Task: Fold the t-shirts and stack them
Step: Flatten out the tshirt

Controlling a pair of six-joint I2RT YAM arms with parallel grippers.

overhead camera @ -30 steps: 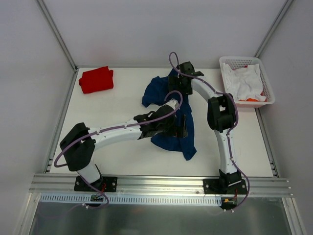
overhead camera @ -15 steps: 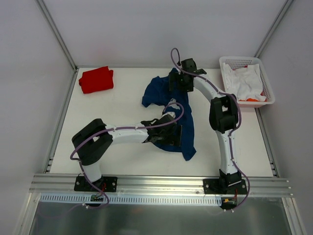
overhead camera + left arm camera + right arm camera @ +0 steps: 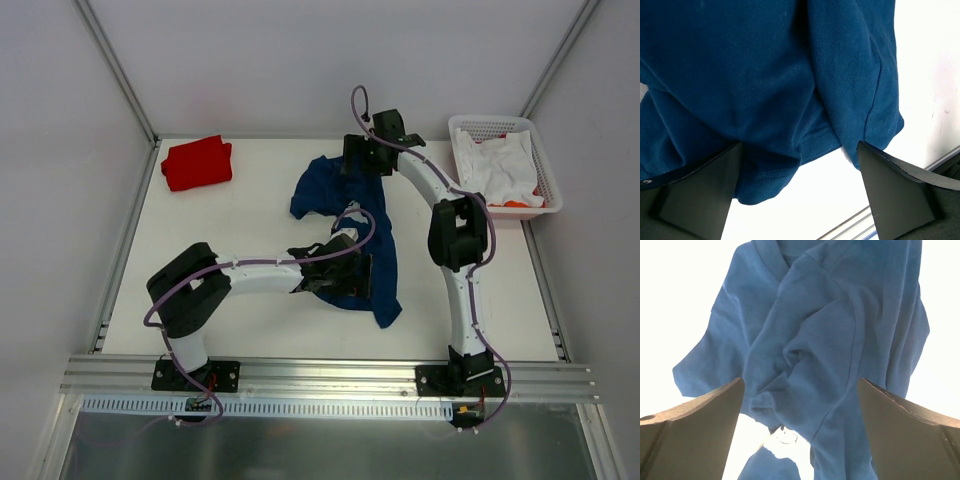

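The navy blue t-shirt lies crumpled mid-table, not yet spread, and both arms stand over it holding nothing. The left gripper hangs low over the near end of the cloth with its fingers spread wide. The stitched hem runs just ahead of and between the fingertips, and bare table shows under them. The right gripper hovers over the far end, equally wide apart, with a knot of overlapping folds between and ahead of its fingers. A small white patch peeps out from under the cloth close to the wrist; what it is cannot be told. The step in hand seems to be flattening the shirt before any fold. It should go best if each gripper comes straight down on one outer edge: the left on the hem layer nearest its fingertips, the right on a shoulder or collar edge rather than the bunched middle. Both would then draw apart along the shirt's length, since pinching several layers would likely keep the twist. On the left arm's side of both grippers, open table runs to the folded red t-shirt, well apart. Beyond the right gripper's arm stands a white basket with cloth in it. A metal rail lies along the table's near edge, so a pull that way has little margin.
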